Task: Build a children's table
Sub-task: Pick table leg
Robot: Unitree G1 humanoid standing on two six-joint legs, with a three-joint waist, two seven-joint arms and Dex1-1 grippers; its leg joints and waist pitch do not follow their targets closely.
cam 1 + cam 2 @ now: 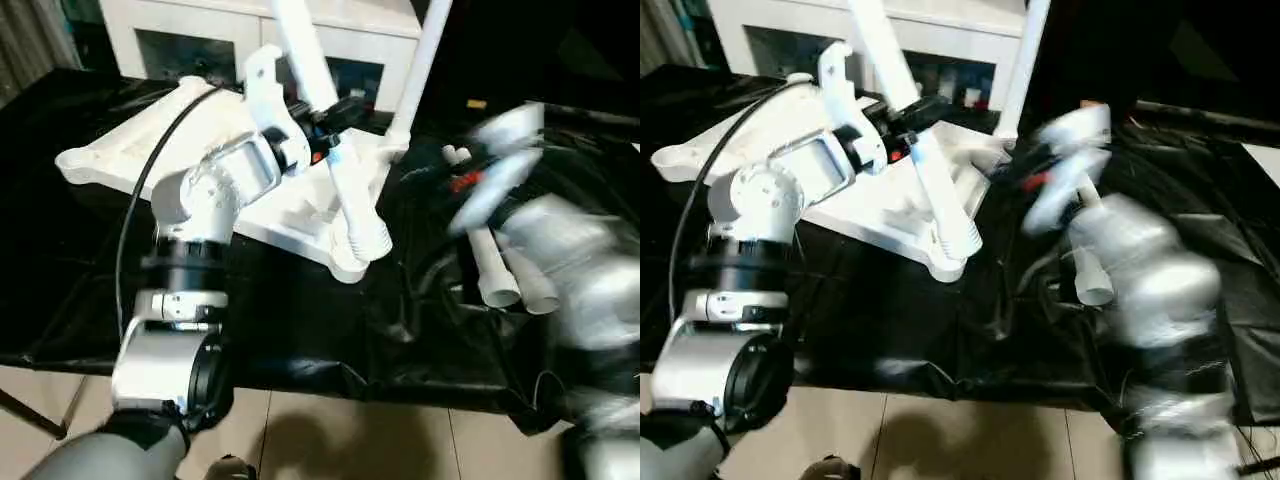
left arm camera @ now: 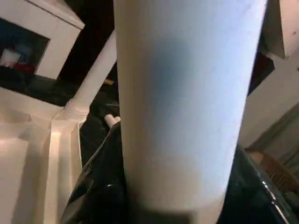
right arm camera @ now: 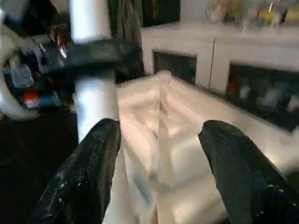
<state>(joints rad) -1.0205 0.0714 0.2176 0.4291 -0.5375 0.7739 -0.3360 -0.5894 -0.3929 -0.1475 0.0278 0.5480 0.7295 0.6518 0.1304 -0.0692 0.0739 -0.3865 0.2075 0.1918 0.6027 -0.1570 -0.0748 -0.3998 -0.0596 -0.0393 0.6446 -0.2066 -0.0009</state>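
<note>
The right gripper (image 1: 490, 160) is smeared by motion blur in the head views, so its outline cannot be made out there. A long white tubular leg (image 2: 182, 102) is cut off at both ends in the left wrist view and hides the left gripper's fingers entirely.

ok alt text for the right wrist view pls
Two black fingers of the right gripper stand apart, framing the ribbed underside of the white tabletop. Beside them, the left gripper clamps an upright white leg. A white cabinet with glass doors stands behind.
</note>
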